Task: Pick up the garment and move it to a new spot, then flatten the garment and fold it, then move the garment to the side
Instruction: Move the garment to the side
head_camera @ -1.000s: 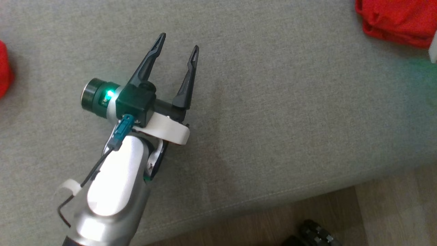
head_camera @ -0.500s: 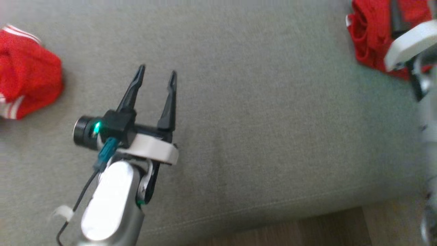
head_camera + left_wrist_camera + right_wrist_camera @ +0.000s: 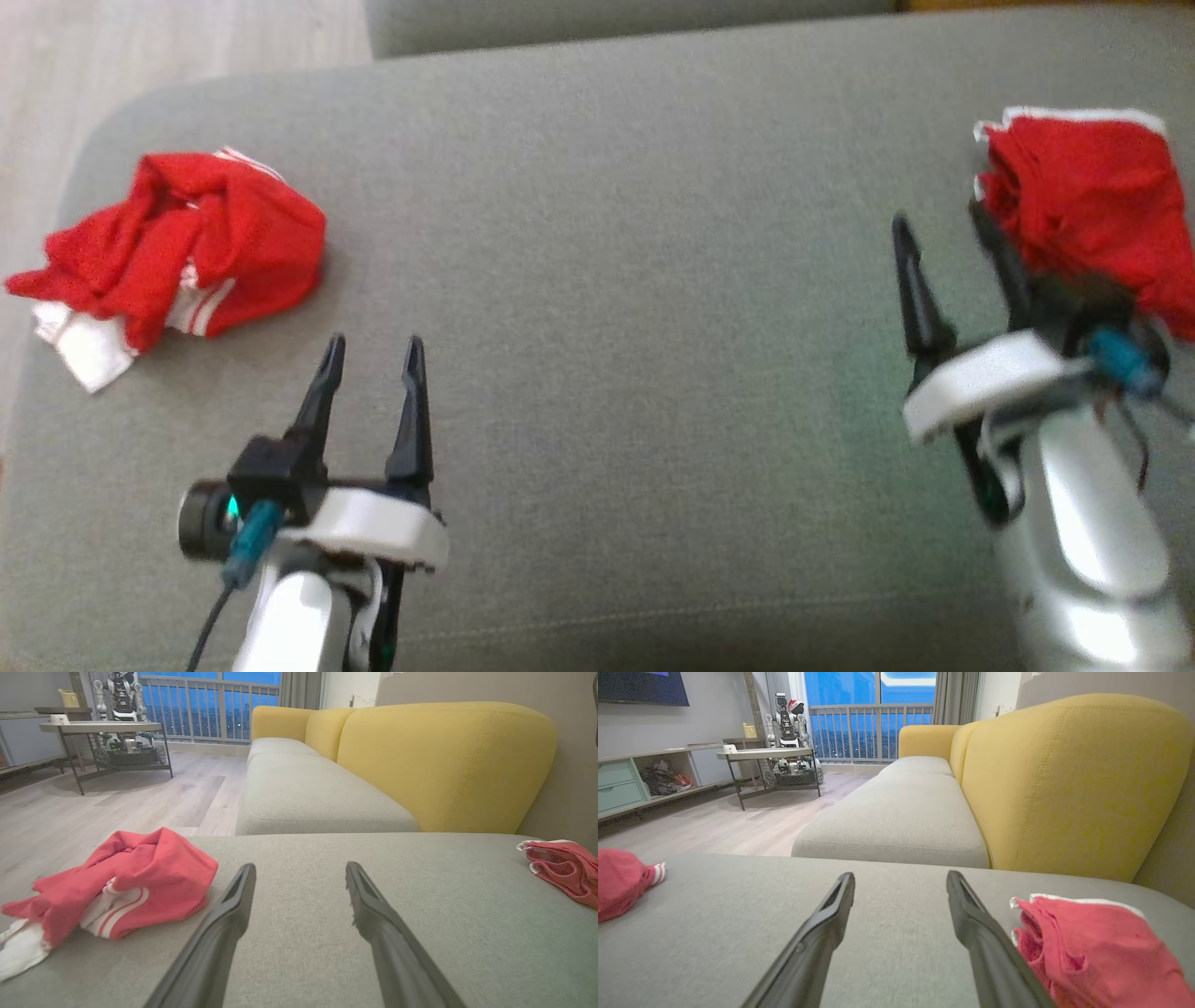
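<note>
You'll see the crumpled garment [image 3: 187,252] in bright red, with thin white stripes at one band and a plain white patch at its lower edge. The folded garment [image 3: 1083,196] is the same red, trimmed along its top with a narrow white line. The seat cushion [image 3: 607,280] is plain grey woven fabric with no pattern. The left gripper [image 3: 373,350] and right gripper [image 3: 938,224] both have black fingers; each sits on a white bracket [image 3: 369,532] with a teal connector [image 3: 247,551] and a glossy silver forearm [image 3: 1092,523]. A green light [image 3: 231,507] glows on the left one. Your wrist views add a mustard-yellow sofa back [image 3: 444,760] and a pale wood-grain floor [image 3: 117,798].
</note>
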